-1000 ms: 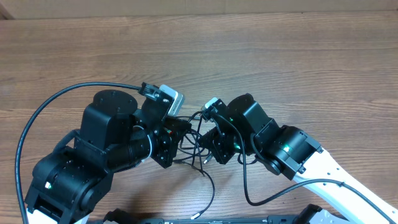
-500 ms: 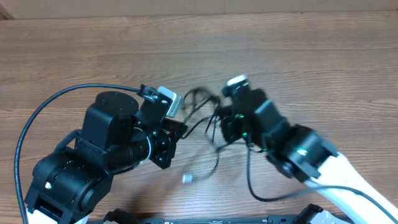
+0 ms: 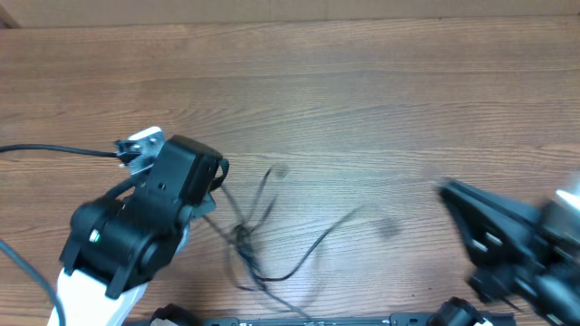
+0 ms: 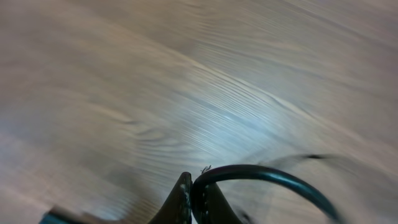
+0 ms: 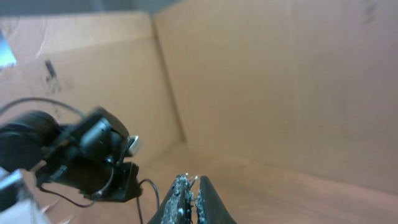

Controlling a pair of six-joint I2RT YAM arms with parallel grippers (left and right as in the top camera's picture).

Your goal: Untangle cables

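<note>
The cables (image 3: pixel 249 243) are thin black cords hanging in the air from my left gripper between the arms, with one strand running right to about mid-table (image 3: pixel 337 222). My left gripper (image 4: pixel 191 198) is shut on a black cable (image 4: pixel 267 174) that arches away to the right. In the overhead view the left arm (image 3: pixel 145 217) covers its fingers, and a cord leads from it into the bunch. My right gripper (image 5: pixel 193 199) is shut with no cord showing in it. The right arm (image 3: pixel 517 240) is blurred at the far right, apart from the cables.
The left arm's thick black cable (image 3: pixel 54 151) runs off the left edge. The right wrist view shows the left arm (image 5: pixel 81 152) and brown cardboard walls (image 5: pixel 280 81) behind the table (image 3: pixel 362 81). The robot base bar (image 3: pixel 299 319) lies along the front edge.
The arms have swung apart, the left arm to the left and the right arm far to the right. The cables, bunched between the grippers before, now hang spread out from the left gripper.
</note>
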